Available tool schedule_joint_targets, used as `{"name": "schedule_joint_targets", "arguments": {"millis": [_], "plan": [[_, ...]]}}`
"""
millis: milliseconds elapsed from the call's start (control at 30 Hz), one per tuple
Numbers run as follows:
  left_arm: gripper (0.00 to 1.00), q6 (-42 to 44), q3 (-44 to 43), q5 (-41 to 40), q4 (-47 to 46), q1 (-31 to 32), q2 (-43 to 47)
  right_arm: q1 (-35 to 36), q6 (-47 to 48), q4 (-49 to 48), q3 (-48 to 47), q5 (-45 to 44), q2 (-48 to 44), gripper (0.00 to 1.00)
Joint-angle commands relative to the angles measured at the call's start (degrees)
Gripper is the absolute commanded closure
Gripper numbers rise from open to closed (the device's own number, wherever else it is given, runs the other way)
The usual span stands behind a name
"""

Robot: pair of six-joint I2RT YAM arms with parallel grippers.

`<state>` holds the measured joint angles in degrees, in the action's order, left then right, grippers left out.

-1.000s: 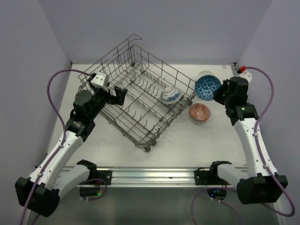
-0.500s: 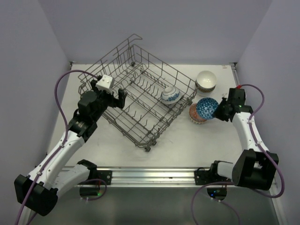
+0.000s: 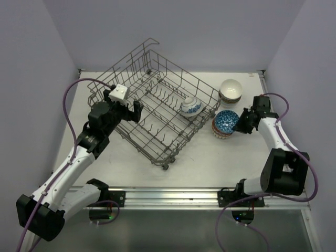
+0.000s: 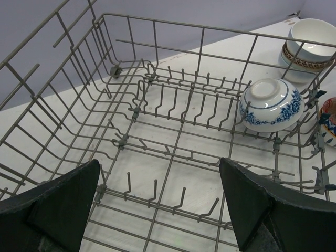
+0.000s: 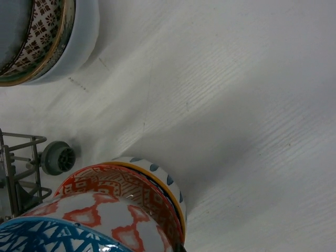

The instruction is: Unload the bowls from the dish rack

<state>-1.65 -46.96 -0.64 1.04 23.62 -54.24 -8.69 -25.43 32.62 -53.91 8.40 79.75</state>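
The grey wire dish rack (image 3: 157,123) sits skewed in the middle of the table. One white bowl with blue flowers (image 3: 191,106) lies upside down in its right corner, and also shows in the left wrist view (image 4: 270,105). My left gripper (image 3: 134,110) hovers open and empty over the rack's left side (image 4: 173,136). My right gripper (image 3: 241,123) holds a blue-patterned bowl (image 3: 227,119) by its rim, set in the red-patterned bowl (image 3: 220,133). In the right wrist view the blue bowl (image 5: 47,237) rests in the red bowl (image 5: 121,202); my fingers barely show.
A stack of bowls with a plain white one on top (image 3: 231,90) stands at the back right, also seen in the right wrist view (image 5: 52,37). A rack wheel (image 5: 58,157) sits close to the red bowl's stack. Purple walls enclose the table.
My right arm has carried the blue-patterned bowl from beside the white stack down and left onto the red-patterned bowl. My left gripper has only shifted slightly.
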Motion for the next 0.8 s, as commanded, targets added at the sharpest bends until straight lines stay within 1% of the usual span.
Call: {"name": "schedule_joint_targets", "arguments": {"millis": [0,33,67,167,233,467,567,633,667,700,767], "plan": [[0.00,1.4,-0.4,0.4,-1.1,0.3,-0.1,0.0,1.6,-2.0,-4.4,4.0,0.3,0.81],[0.00,1.4,-0.4,0.4,-1.1,0.3,-0.1,0.1,1.8,-1.7,-4.8,3.9,0.7,0.72],[0.00,1.4,-0.4,0.5,-1.1,0.3,-0.1,0.1,2.1,-1.3,-5.2,3.7,0.6,0.57],[0.00,1.3,-0.6,1.8,-1.1,0.3,-0.3,0.2,2.1,-1.0,-5.6,3.6,0.0,0.45],[0.00,1.4,-0.7,2.0,-1.1,0.3,-0.2,0.3,2.1,-0.3,-6.0,3.3,-0.5,0.42],[0.00,1.4,-0.7,3.2,-1.1,0.3,-0.5,0.3,1.2,2.5,-8.4,0.0,-4.2,0.41],[0.00,1.4,-0.3,6.3,-1.1,0.4,-1.0,0.3,0.4,2.3,-7.5,-1.4,-8.2,0.40],[0.00,1.3,-0.1,10.8,-2.1,0.4,-1.5,0.3,0.1,0.4,-6.0,-0.9,-10.7,0.38],[0.00,3.0,0.0,12.7,-2.5,0.4,-1.8,0.3,0.0,-2.0,-3.9,0.6,-12.1,0.37],[0.00,3.1,0.1,16.3,-3.6,0.5,-2.7,0.3,-0.1,-3.4,-2.6,1.2,-14.6,0.37],[0.00,3.3,0.1,19.6,-5.3,0.6,-3.9,0.3,-0.5,-7.4,1.3,3.0,-17.3,0.35]]}}
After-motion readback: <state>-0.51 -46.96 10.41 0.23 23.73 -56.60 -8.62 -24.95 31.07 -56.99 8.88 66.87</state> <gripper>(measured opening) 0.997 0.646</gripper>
